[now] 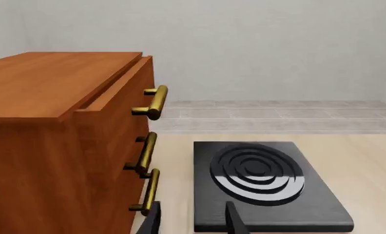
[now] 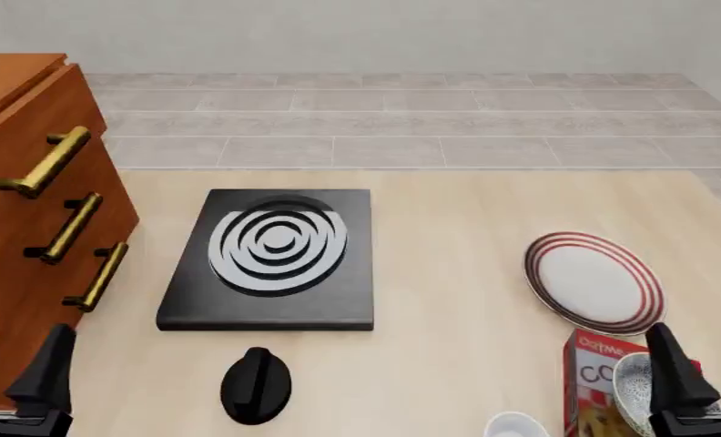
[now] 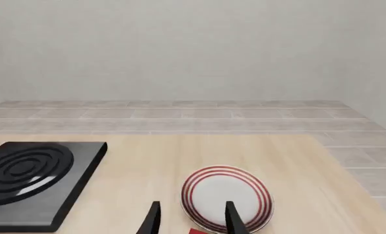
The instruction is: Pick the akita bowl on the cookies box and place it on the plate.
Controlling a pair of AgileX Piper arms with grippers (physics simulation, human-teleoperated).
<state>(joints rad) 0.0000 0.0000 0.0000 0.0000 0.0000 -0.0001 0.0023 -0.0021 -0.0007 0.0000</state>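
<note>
The akita bowl (image 2: pixel 635 390) sat upright, mouth up, on the cookies box (image 2: pixel 596 387) at the near right edge of the table (image 2: pixel 458 228), partly hidden behind the right gripper's dark finger. The cookies box lay flat, its long axis running from the near edge away toward the plate (image 2: pixel 594 282); only its far end showed. The plate lay flat just beyond the box, apart from the bowl. A plain white bowl (image 2: pixel 515 425) peeked in at the near edge, just left of the box.

The right gripper (image 2: pixel 701 364) hung low at the near right corner, fingers pointing forward, spread apart with nothing between them; in the right wrist view its fingers (image 3: pixel 152 218) framed the plate's near rim. The left gripper (image 2: pixel 15 364) waited at the near left corner beside the wooden drawer cabinet (image 2: pixel 21 237), its fingers likewise parted and holding nothing.

A black stove burner plate (image 2: pixel 276 259) lay left of centre, with a black knob (image 2: pixel 256 384) just in front of it. The cabinet's brass handles (image 2: pixel 69 228) faced the burner.
</note>
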